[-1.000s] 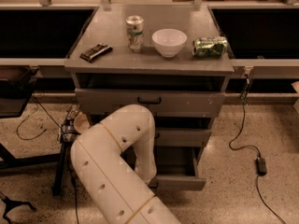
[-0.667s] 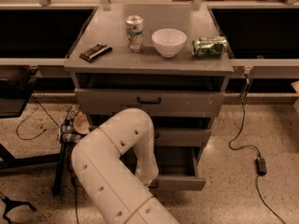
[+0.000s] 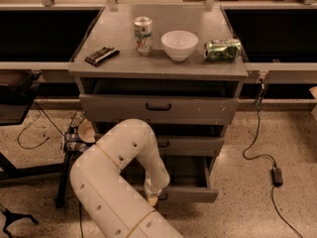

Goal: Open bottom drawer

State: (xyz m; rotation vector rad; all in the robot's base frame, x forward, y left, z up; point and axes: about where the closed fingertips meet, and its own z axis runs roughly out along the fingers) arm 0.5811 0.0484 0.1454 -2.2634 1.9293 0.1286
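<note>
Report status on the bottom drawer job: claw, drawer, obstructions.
Claw low at bottom drawer front, by its centre. Drawer pulled partway out, interior showing. Cable adapter on floor to the right, apart from drawer.

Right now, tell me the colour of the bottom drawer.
The bottom drawer is grey, camera view; the gripper is at its front.

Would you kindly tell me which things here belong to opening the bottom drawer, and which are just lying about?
Part of the job:
- bottom drawer, standing partly open
- gripper, low at that drawer's front

Just lying about:
- upright can, white bowl, green can on its side and dark flat packet, all on the cabinet top
- power adapter on the floor
</note>
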